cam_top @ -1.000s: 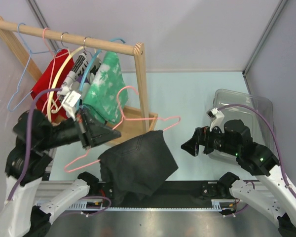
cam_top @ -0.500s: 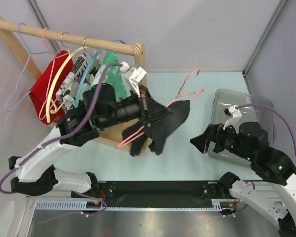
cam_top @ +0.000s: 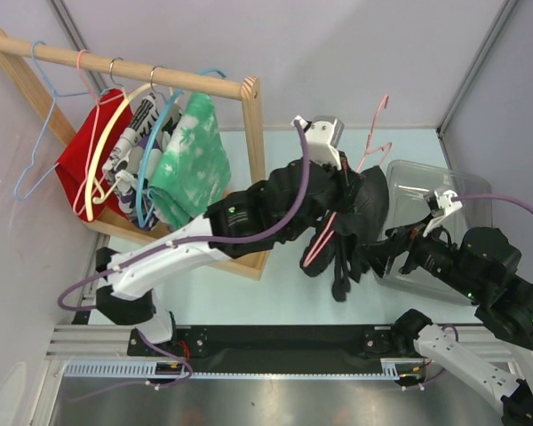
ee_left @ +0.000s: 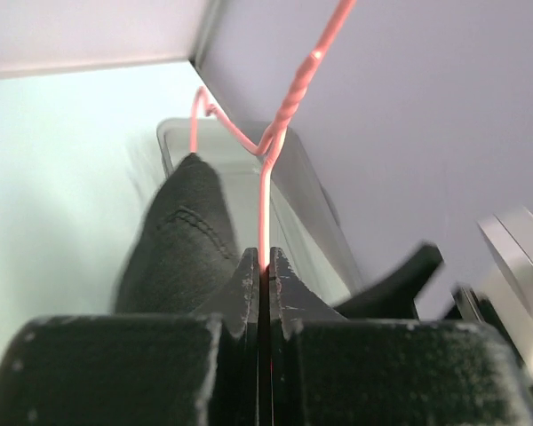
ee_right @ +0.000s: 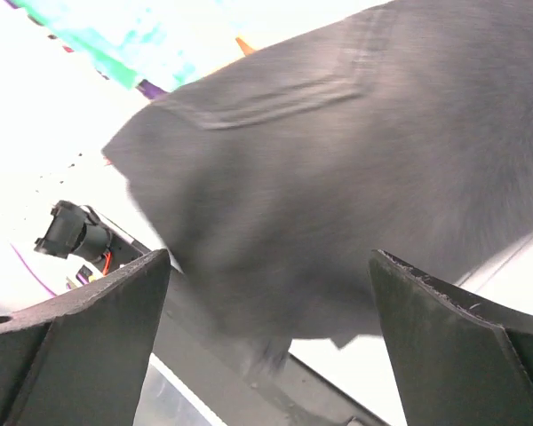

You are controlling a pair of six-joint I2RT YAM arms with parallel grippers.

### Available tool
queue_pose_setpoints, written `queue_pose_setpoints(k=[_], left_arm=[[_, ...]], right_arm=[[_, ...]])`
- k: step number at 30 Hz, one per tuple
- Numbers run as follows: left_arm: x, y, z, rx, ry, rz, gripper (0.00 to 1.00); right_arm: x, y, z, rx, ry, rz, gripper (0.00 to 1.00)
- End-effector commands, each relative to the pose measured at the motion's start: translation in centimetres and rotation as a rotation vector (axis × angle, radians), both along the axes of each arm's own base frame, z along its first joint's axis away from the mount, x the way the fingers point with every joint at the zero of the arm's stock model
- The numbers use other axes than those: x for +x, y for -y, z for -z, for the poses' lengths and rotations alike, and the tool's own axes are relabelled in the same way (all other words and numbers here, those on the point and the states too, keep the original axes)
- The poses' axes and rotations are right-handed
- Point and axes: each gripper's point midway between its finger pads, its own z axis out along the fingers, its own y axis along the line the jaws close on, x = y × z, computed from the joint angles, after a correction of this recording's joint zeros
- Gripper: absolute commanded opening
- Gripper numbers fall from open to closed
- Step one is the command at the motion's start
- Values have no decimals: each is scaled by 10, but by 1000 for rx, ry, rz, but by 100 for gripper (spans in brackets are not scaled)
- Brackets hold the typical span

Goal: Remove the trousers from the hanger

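Note:
Dark grey trousers (cam_top: 360,226) hang bunched on a pink wire hanger (cam_top: 374,133), held in the air just left of the clear bin. My left gripper (cam_top: 342,197) is shut on the hanger's wire; in the left wrist view the jaws (ee_left: 265,271) pinch the pink wire (ee_left: 265,195), with the trousers (ee_left: 182,235) hanging to their left. My right gripper (cam_top: 389,253) is open and empty, right beside the trousers. In the right wrist view its fingers (ee_right: 71,342) stand wide apart and the trousers (ee_right: 338,160) fill the space ahead of them, not touching.
A wooden clothes rack (cam_top: 253,142) stands at the left with several hangers, red (cam_top: 75,160) and green-white (cam_top: 191,164) garments. A clear plastic bin (cam_top: 466,191) sits at the right. A grey wall and corner post rise behind.
My left arm has swung the hanger and trousers from the near left back and across to the right, beside the bin. The right gripper has drawn back slightly to the right.

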Motion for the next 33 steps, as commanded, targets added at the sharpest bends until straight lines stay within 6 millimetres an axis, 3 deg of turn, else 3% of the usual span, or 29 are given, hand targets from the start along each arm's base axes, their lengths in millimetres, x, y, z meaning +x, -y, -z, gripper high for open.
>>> queue_pose_setpoints(k=[1,7,13,18,25,30,33], left_arm=[[14,-24,-97,-277,100,-145,0],[14,-15,-104,-289,110,-164,0],[15,-16,-110,-301,121,-176,0],[13,-15,-114,-316,127,-167,0],[8,-9,-118,-350,117,-133,0],[4,-8,-121,-354,121,-118,0],[2,-8,-121,-360,118,-115,0]], right_arm=[[-2,-8,-28,-5,176,-98,100],[24,-13,-17,-61,191,-47,100],[44,-18,-22,-52,229,-3,98],[65,-1,-20,-70,232,152,95],[74,13,-26,-66,312,239,84],[68,11,-36,-54,377,203,83],[75,14,-35,-70,370,235,82]])
